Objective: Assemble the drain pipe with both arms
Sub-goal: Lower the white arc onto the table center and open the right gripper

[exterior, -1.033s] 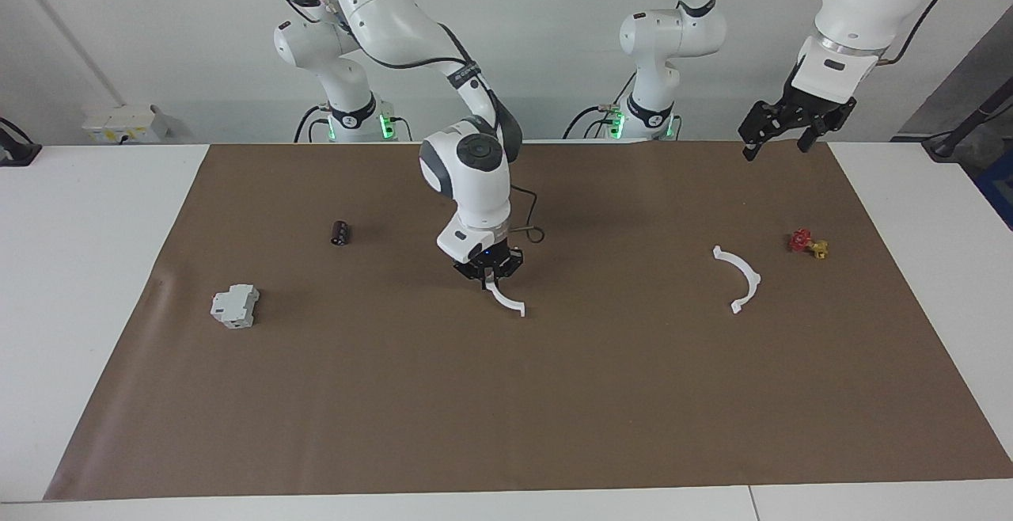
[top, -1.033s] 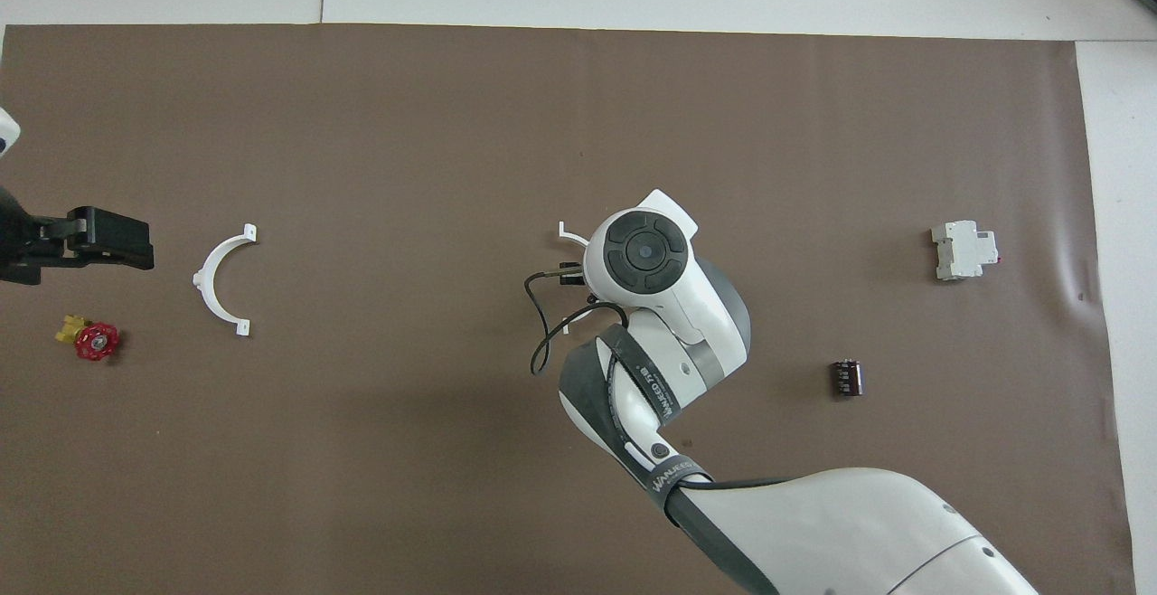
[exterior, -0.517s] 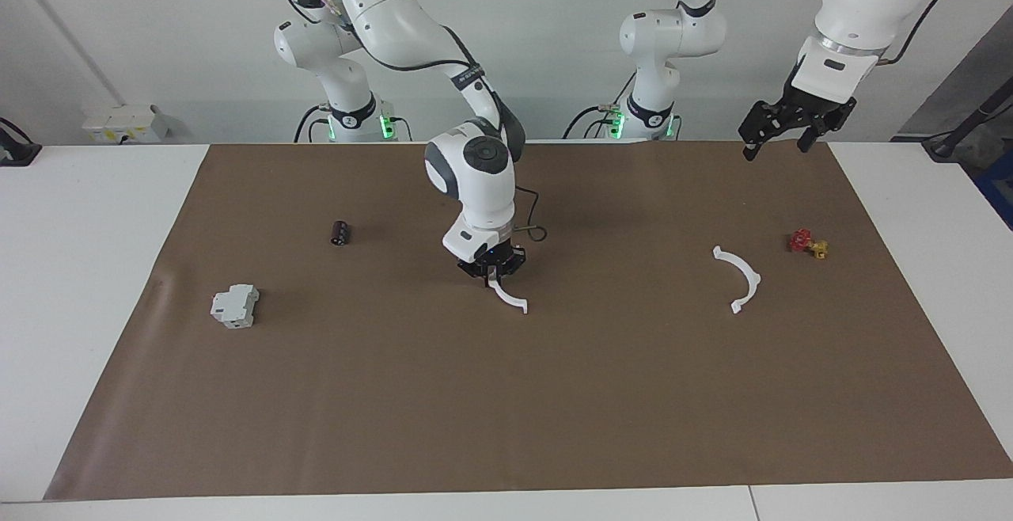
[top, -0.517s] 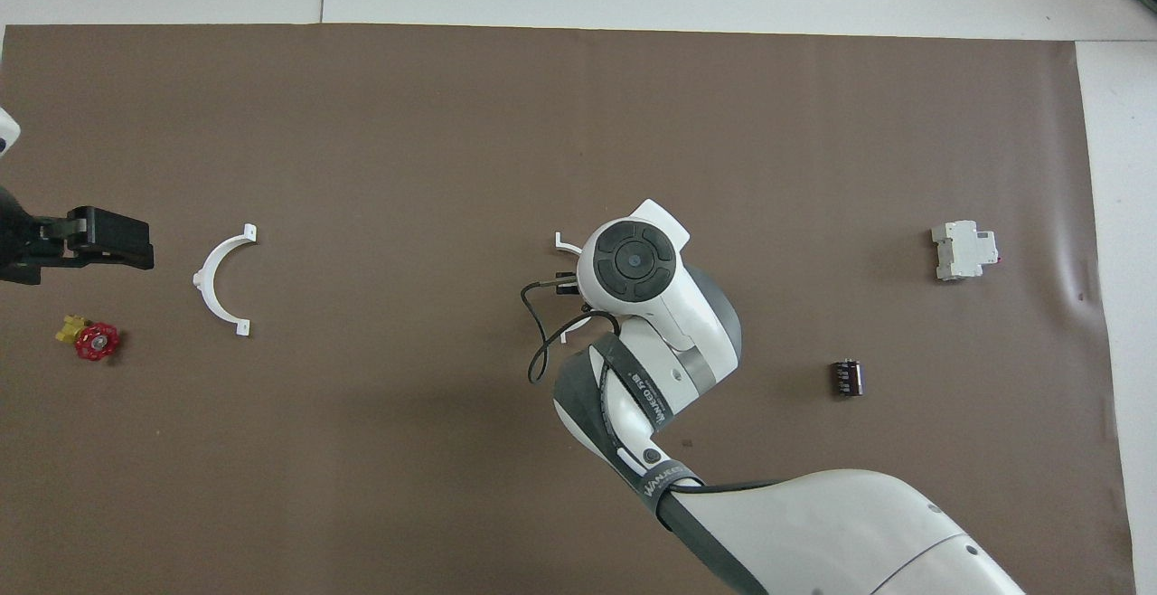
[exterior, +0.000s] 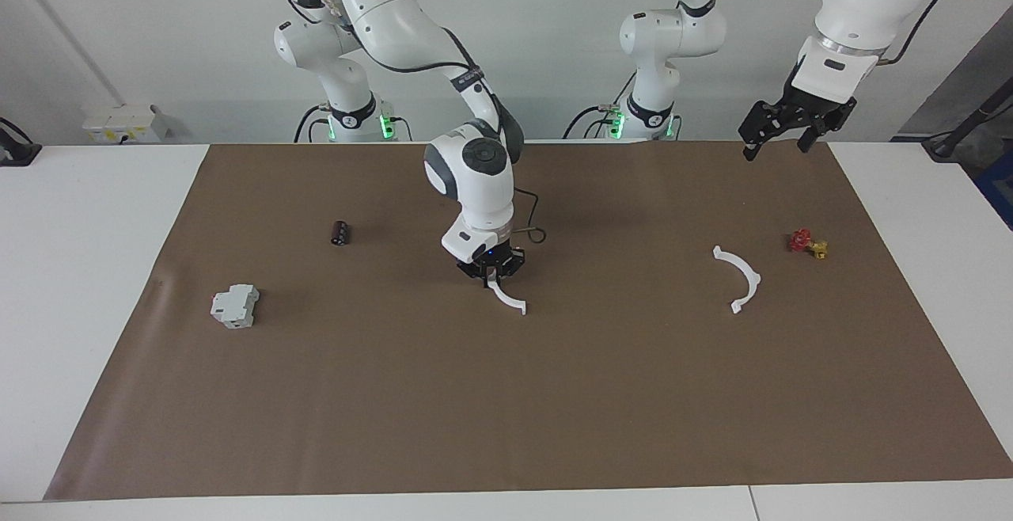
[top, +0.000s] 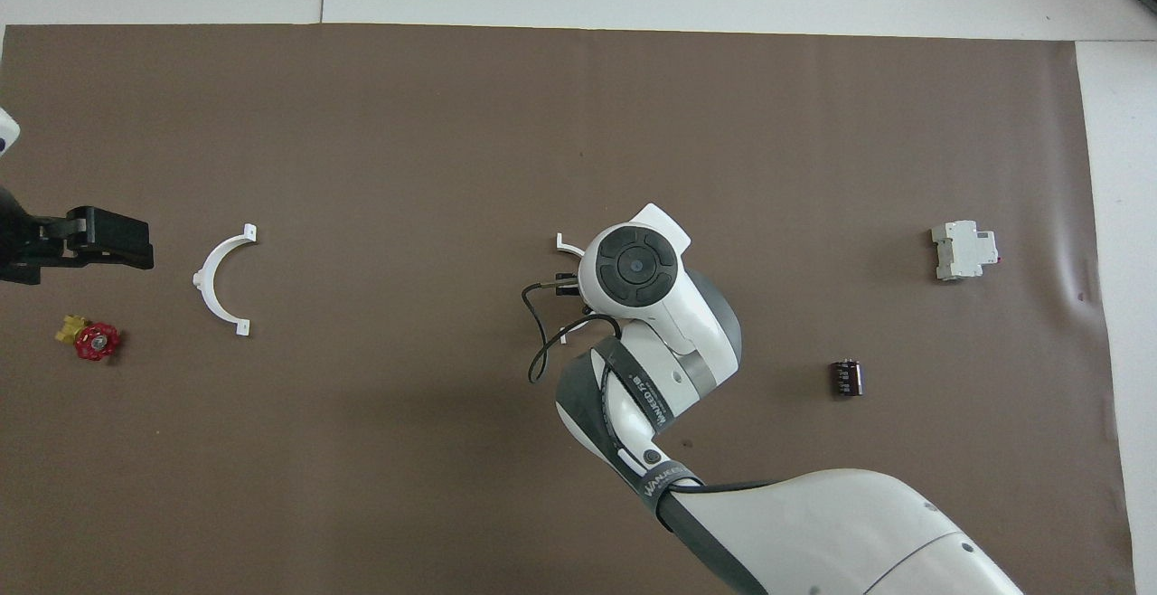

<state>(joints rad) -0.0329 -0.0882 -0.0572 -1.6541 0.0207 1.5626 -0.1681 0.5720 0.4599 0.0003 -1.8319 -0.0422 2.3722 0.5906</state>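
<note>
- The grey device (exterior: 234, 306) and the black cylinder (exterior: 340, 233) lie toward the right arm's end of the mat (exterior: 554, 394). Neither belongs to the job, and both are well apart from the pipe parts.
- The right gripper (exterior: 491, 271) is down at mid-mat, right at the middle of the middle arc (exterior: 508, 299). From where I stand I cannot tell whether it is clamped on that arc or loose around it. The arc's ends, with their tabs, look to rest on the mat.
- The other arc (exterior: 741, 279) lies flat toward the left arm's end, untouched, with its open side toward the middle arc. The 2 arcs are well apart, so the ring is not yet made.
- The red-and-yellow valve (exterior: 807, 244) sits near that arc, nearer the mat's end.
- The left gripper (exterior: 779, 137) hangs high over the mat's corner at the left arm's end, wide open and holding nothing. This arm waits.
- My reading: the step in hand is placing the first half at mid-mat. Next, the left arm must come down, grip the other arc by its middle, and bring it across so the tabs meet end to end.
</note>
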